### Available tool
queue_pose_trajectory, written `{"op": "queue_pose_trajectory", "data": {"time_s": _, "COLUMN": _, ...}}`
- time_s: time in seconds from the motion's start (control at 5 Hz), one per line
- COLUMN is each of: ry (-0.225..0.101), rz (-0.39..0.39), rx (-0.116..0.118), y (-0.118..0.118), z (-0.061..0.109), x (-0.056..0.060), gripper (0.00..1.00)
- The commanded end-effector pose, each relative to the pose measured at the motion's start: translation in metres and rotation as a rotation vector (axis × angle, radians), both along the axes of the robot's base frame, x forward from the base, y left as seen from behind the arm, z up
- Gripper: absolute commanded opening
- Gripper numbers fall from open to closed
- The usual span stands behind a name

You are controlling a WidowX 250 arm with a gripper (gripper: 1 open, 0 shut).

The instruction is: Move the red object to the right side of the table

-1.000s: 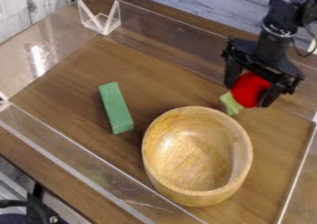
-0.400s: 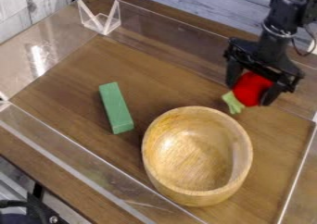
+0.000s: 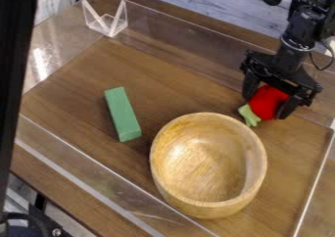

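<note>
Red object between the open claw's fingers, near the clear wall

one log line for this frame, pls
claw: open, fingers around red object | grip: none confirmed | red object: on table, beyond bowl | green block: untouched

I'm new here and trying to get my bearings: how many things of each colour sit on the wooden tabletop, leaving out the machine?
Red: 1, the red object
Green: 1, the block
Light wood: 1, the bowl
Total: 3
</note>
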State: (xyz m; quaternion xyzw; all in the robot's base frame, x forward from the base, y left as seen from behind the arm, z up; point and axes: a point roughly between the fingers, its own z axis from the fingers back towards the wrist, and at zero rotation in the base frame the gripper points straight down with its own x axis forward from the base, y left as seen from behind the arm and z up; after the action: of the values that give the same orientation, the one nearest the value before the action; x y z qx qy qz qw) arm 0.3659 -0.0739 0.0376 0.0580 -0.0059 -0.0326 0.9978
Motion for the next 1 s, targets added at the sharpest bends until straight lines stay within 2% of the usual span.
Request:
{"op": "queue_pose_trajectory", "data": {"time_s": 0.0, "ry": -0.083, "rz": 0.02, "rx": -0.008, "y": 0.009, "z": 0.034, "x": 0.002, "gripper": 1.0}}
{"op": "queue_pose_trajectory", "data": {"time_s": 0.2, "ry": -0.114, "rz": 0.033, "rx": -0.008, "y": 0.015, "z": 0.05, "x": -0.006, "gripper": 0.0}}
{"op": "queue_pose_trajectory", "data": {"time_s": 0.4, "ry": -0.113, "rz": 0.084, "rx": -0.014, "y": 0.015, "z": 0.058, "x": -0.007, "gripper": 1.0}}
{"op": "queue_pose_trajectory", "data": {"time_s": 0.6, "ry": -0.106, "rz": 0.133, "rx": -0.019, "y": 0.014, "z": 0.065, "x": -0.008, "gripper": 1.0}}
{"op": "queue_pose_trajectory", "data": {"time_s": 0.8, "ry": -0.098, "rz": 0.204, "rx": -0.012, "y": 0.025, "z": 0.072, "x": -0.011, "gripper": 1.0}}
